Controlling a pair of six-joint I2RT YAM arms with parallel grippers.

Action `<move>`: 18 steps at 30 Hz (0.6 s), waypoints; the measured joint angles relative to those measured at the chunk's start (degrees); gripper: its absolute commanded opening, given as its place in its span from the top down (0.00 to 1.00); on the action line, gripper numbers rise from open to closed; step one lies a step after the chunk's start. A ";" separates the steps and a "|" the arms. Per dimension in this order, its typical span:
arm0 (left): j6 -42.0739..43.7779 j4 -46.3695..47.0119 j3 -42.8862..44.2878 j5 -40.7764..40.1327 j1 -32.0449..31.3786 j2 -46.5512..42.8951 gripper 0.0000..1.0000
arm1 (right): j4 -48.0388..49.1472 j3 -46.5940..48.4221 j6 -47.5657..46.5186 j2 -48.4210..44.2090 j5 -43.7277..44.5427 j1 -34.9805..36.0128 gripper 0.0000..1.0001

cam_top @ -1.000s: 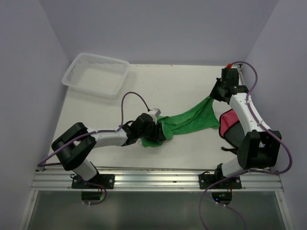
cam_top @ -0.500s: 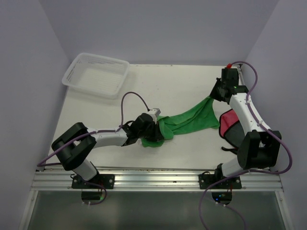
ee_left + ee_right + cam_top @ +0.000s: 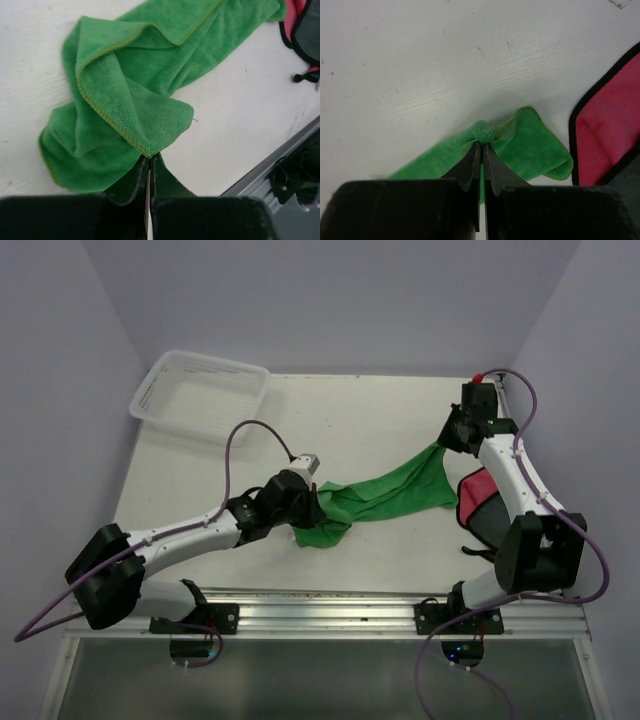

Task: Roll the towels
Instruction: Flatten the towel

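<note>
My left gripper (image 3: 150,161) and right gripper (image 3: 482,146) each clamp a corner of the green towel (image 3: 130,85); next I'd pull them apart to flatten it for rolling.

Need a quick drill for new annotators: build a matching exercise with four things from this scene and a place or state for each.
1. green towel
2. red towel
3. basket
4. left hand

A. far left corner
B. drawn out in a long strip
C. near the right edge, not held
D. shut on a green corner

Pairs: 1-B, 2-C, 3-A, 4-D
</note>
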 measured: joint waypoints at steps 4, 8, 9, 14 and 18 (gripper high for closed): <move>1.79 -9.79 4.37 -6.56 0.00 -4.07 1.00 | -1.90 0.44 -0.17 -0.66 0.37 0.00 1.00; 2.47 -19.08 8.33 -12.90 0.00 -8.72 1.00 | -3.56 0.92 -0.15 -3.23 0.72 0.00 1.00; 2.58 -21.46 9.31 -14.62 0.00 -9.84 1.00 | -4.09 1.22 -0.15 -4.15 0.72 0.00 1.00; 2.78 -32.44 12.39 -23.61 0.00 -13.86 1.00 | -6.58 3.93 -0.04 -7.82 0.92 0.00 1.00; 1.86 -40.79 13.90 -29.81 0.00 -14.29 1.00 | -9.29 6.84 0.31 -9.60 1.77 0.00 1.00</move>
